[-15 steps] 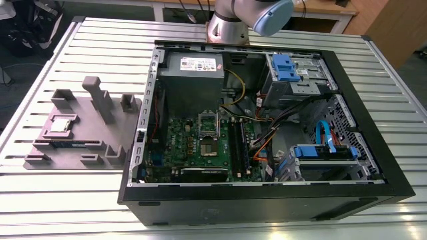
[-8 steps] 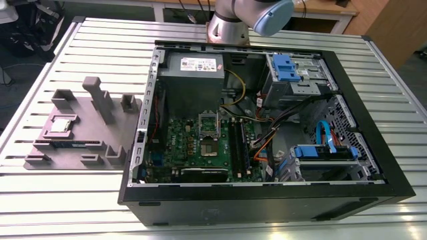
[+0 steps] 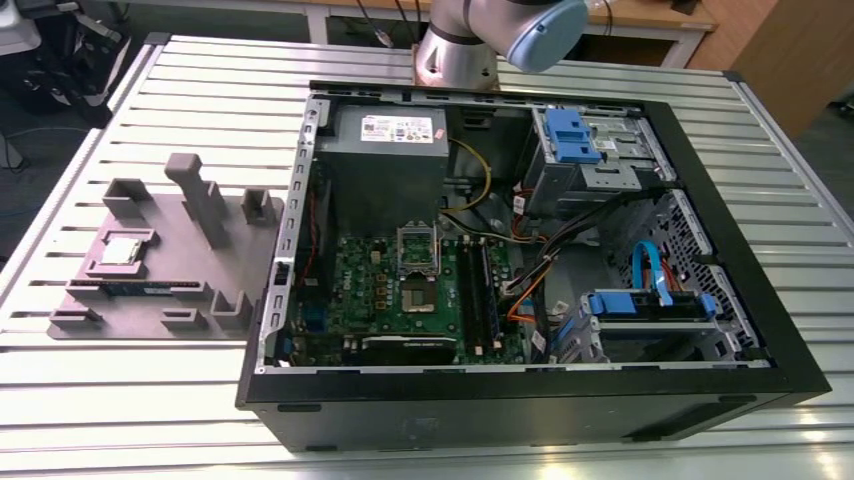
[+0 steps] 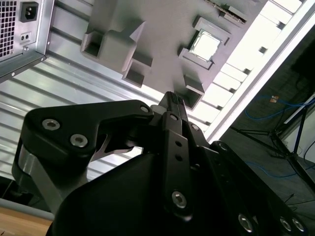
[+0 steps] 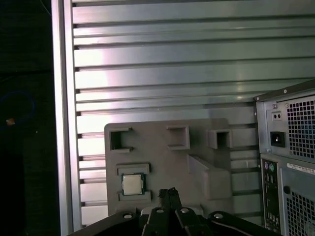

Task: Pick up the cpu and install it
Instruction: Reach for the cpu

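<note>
The cpu [image 3: 124, 250], a small silver square chip, lies flat in a recess of the grey holder plate [image 3: 147, 310] at the exterior view's left, beside the open computer case. Both wrist views show it from high above: the cpu [image 5: 133, 184] [image 4: 205, 45] rests in its pocket. My gripper [image 5: 169, 193] [image 4: 173, 100] hangs well above the holder plate [image 5: 162, 162], a little to one side of the chip, its two fingertips pressed together and holding nothing. On the green motherboard [image 3: 360, 290] the socket [image 3: 424, 296] lies open, with its metal frame [image 3: 418, 242] raised.
The black case [image 3: 534, 400] holds a grey power supply [image 3: 387, 135], blue drive brackets [image 3: 567, 135] and loose cables [image 3: 534, 270]. Upright grey posts [image 3: 200, 195] stand on the holder plate. The slatted metal table [image 3: 160, 390] ends close beyond the plate. The arm's base [image 3: 461, 55] stands behind the case.
</note>
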Robot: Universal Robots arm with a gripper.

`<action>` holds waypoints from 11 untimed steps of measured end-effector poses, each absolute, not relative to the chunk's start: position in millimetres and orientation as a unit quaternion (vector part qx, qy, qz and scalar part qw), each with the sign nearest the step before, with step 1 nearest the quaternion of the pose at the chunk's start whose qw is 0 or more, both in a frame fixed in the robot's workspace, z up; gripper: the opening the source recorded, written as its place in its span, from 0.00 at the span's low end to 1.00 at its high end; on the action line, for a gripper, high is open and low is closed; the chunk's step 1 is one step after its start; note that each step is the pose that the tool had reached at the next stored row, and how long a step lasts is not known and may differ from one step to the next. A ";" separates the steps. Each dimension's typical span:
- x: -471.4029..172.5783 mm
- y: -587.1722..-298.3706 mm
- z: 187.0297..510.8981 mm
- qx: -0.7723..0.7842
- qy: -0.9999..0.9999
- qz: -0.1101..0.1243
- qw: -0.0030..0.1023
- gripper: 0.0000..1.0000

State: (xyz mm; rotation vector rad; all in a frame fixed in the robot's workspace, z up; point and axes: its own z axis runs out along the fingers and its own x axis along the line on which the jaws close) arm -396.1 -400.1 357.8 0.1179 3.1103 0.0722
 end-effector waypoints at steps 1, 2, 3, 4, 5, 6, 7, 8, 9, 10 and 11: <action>-396.1 -400.1 357.3 0.038 0.999 0.023 0.014 0.11; -396.1 -400.1 356.8 0.038 0.999 0.023 0.014 0.11; -396.1 -400.1 356.2 0.038 0.999 0.023 0.014 0.11; -396.1 -400.1 355.6 0.038 0.999 0.023 0.014 0.11; -396.0 -400.1 355.2 0.038 0.999 0.023 0.014 0.11; -396.1 -400.1 354.8 0.038 0.999 0.023 0.014 0.11; -396.1 -400.1 354.6 0.038 0.999 0.023 0.014 0.11; -396.1 -400.1 354.6 0.038 0.999 0.023 0.014 0.11; -396.1 -400.1 354.5 0.038 0.999 0.023 0.014 0.11; -396.1 -400.1 354.4 0.038 0.999 0.023 0.014 0.11; -396.1 -400.1 354.4 0.038 0.999 0.023 0.014 0.11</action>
